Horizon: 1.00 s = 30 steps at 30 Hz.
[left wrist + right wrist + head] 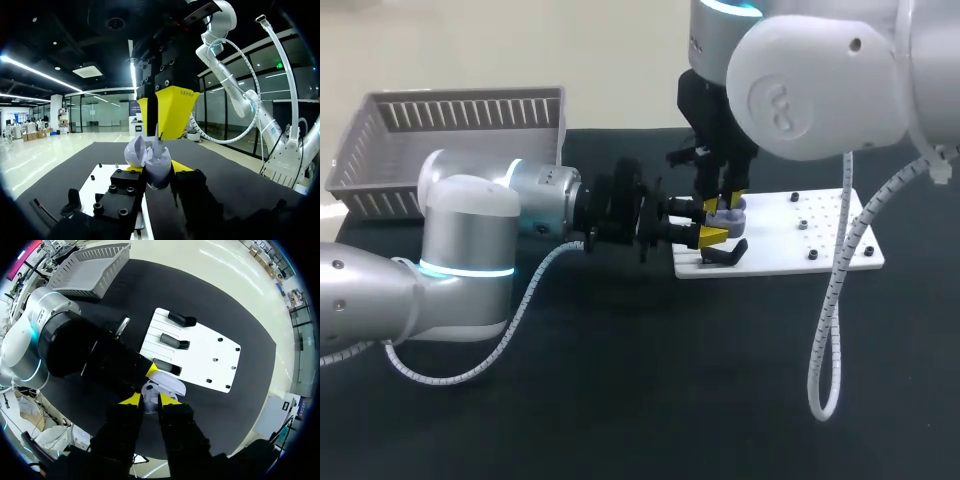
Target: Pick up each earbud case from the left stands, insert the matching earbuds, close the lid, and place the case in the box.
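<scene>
A lavender earbud case (156,169), lid open, is clamped between the fingers of the left gripper (706,221) at the left edge of a white board (800,240). An earbud (159,137) is pinched in the narrow fingers of the right gripper (149,400), directly over the case. If pressed down out of line with its socket, the earbud could jam or be dropped. The left arm is stretched level from the table's left. The right arm is pointed straight down.
</scene>
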Available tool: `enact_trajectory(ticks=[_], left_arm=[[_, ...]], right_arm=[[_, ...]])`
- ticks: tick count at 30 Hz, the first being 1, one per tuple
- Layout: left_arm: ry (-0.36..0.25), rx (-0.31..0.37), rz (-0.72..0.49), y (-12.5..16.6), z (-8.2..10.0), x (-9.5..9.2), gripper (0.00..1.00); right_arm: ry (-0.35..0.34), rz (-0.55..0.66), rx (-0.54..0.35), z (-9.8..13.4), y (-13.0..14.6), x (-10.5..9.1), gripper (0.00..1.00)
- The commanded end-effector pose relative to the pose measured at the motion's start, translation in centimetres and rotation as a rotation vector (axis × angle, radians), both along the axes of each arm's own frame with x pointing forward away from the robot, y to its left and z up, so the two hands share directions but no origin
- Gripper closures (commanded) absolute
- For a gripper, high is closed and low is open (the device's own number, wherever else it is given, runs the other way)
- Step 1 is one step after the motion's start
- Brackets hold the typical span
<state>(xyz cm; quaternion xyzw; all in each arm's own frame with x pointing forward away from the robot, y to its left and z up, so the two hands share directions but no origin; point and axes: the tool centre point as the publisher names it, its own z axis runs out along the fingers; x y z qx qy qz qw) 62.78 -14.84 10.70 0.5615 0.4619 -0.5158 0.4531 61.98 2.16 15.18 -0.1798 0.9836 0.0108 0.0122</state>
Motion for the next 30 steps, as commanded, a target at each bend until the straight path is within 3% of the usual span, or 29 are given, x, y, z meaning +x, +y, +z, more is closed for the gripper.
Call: enact_trajectory(ticks=[1,28,29,30], left_arm=[[-0.002,-0.002,0.004,0.01,-0.07,-0.09,1.00],[-0.002,-0.002,0.004,0.01,-0.07,-0.09,1.00],[-0.002,-0.002,0.004,0.01,-0.07,-0.09,1.00],[-0.002,-0.002,0.004,0.01,-0.07,-0.09,1.00]], right_arm=[[-0.004,-0.001,0.003,-0.24,-0.14,0.03,1.00],[0.019,0.006,-0.002,-1.20,0.03,0.98,1.00],[0.019,0.004,-0.001,-1.16,-0.03,0.97,0.62],[0.019,0.003,0.000,-1.05,-0.09,0.92,0.17]])
